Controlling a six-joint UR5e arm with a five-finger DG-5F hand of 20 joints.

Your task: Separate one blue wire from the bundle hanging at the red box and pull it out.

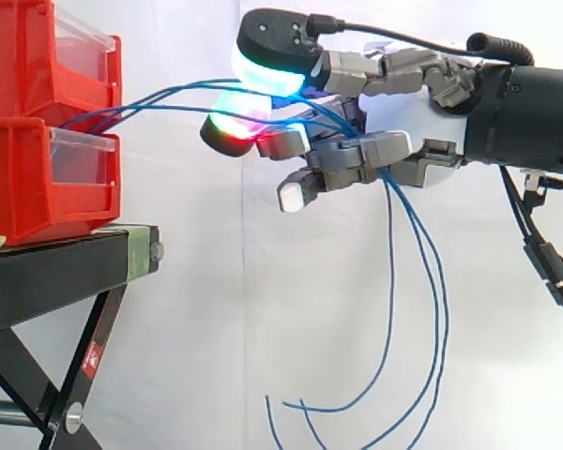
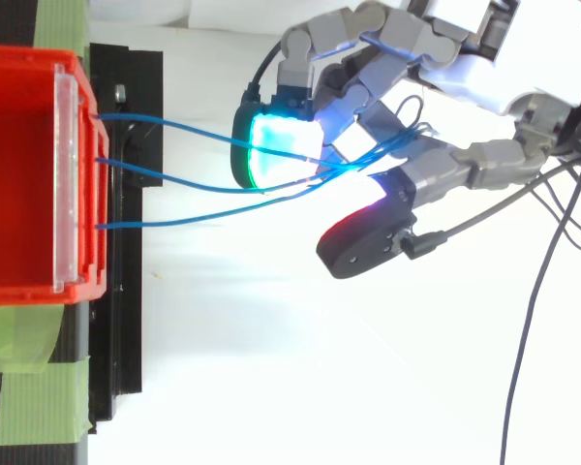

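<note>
Three blue wires leave the front of the red box and run right into my hand. In the side view the blue wires rise from the gap between the two stacked red bins to the hand, which is level with the upper bin and to its right. The curled fingers close round the wires where they converge, between a cyan-glowing pad and a red-glowing pad. Behind the hand the loose wire ends hang down in long loops.
The bins rest on a black stand with slanted legs below. Green tape marks the stand beside the box. A white curtain backs the work, with open room under and to the left of the hand.
</note>
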